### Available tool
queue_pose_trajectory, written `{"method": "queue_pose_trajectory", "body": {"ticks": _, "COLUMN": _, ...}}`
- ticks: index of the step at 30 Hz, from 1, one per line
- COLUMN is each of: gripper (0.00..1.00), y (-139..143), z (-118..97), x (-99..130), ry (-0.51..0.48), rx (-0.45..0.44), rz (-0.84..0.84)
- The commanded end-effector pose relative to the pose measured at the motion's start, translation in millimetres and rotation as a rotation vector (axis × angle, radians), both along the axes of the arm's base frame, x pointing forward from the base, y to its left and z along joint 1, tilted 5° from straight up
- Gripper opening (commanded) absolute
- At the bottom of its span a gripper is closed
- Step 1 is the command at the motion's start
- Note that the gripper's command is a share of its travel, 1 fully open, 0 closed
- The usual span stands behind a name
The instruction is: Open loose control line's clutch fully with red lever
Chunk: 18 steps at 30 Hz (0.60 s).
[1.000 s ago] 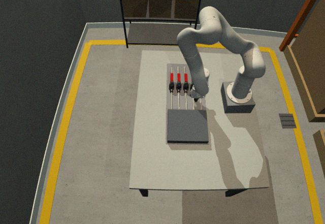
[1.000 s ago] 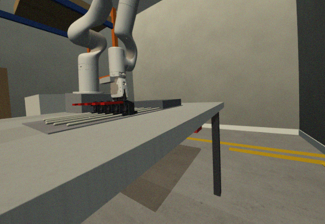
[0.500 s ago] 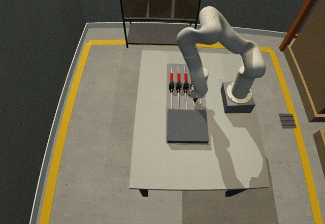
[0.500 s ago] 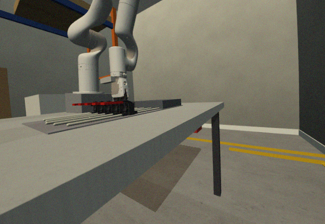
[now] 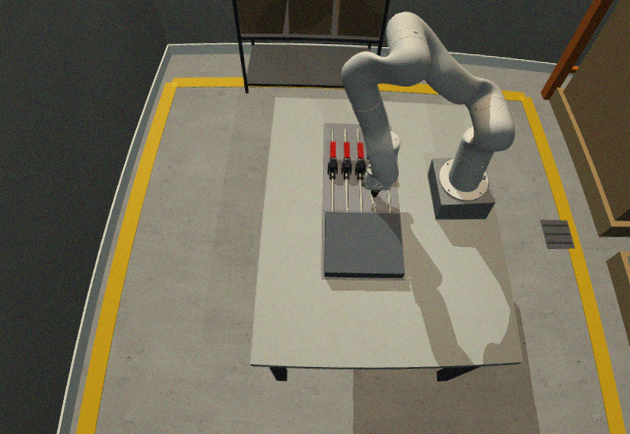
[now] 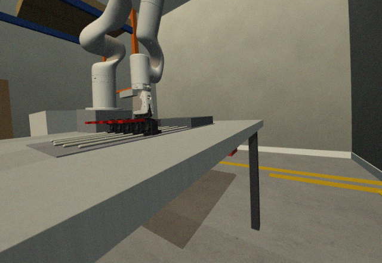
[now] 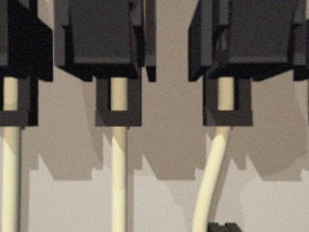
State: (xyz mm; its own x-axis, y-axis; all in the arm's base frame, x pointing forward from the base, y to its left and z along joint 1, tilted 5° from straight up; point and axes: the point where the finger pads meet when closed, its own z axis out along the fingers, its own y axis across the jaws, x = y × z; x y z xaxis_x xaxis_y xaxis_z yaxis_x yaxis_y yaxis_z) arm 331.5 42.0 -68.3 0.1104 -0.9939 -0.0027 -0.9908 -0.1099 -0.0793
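Observation:
Five cream control lines [image 5: 346,193] run through black clutches [image 5: 346,167] with red levers [image 5: 346,150] into the grey console [image 5: 363,243]. My arm hides the two right-hand clutches in the overhead view. My gripper [image 5: 375,193] is shut and empty, low over the lines between the clutches and the console, near the fourth line from the left. In the wrist view, my fingertips [image 7: 224,227] touch the right-hand line [image 7: 212,179], which bows sideways below its clutch [image 7: 256,34]. The two lines to its left [image 7: 119,184] run straight. In the side view, my gripper [image 6: 150,115] stands upright over the clutch row [image 6: 132,127].
The lines lie on a grey mat [image 5: 361,164] on a pale table. My arm's base block [image 5: 460,190] stands to the right of the mat. A shelf rack [image 5: 310,7] stands behind the table.

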Motion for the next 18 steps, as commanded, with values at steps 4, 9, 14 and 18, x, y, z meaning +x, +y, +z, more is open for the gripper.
{"method": "queue_pose_trajectory", "body": {"ticks": 4, "gripper": 0.00, "y": 0.5, "z": 0.6, "x": 4.7, "ry": -0.001, "rx": 0.000, "rz": 0.000}}
{"method": "queue_pose_trajectory", "body": {"ticks": 9, "gripper": 0.00, "y": 1.0, "z": 0.9, "x": 9.3, "ry": -0.001, "rx": 0.000, "rz": 0.000}}
{"method": "queue_pose_trajectory", "body": {"ticks": 14, "gripper": 0.00, "y": 1.4, "z": 1.2, "x": 12.6, "ry": -0.001, "rx": 0.000, "rz": 0.000}}
{"method": "queue_pose_trajectory", "body": {"ticks": 18, "gripper": 0.00, "y": 1.6, "z": 1.3, "x": 14.2, "ry": -0.001, "rx": 0.000, "rz": 0.000}}
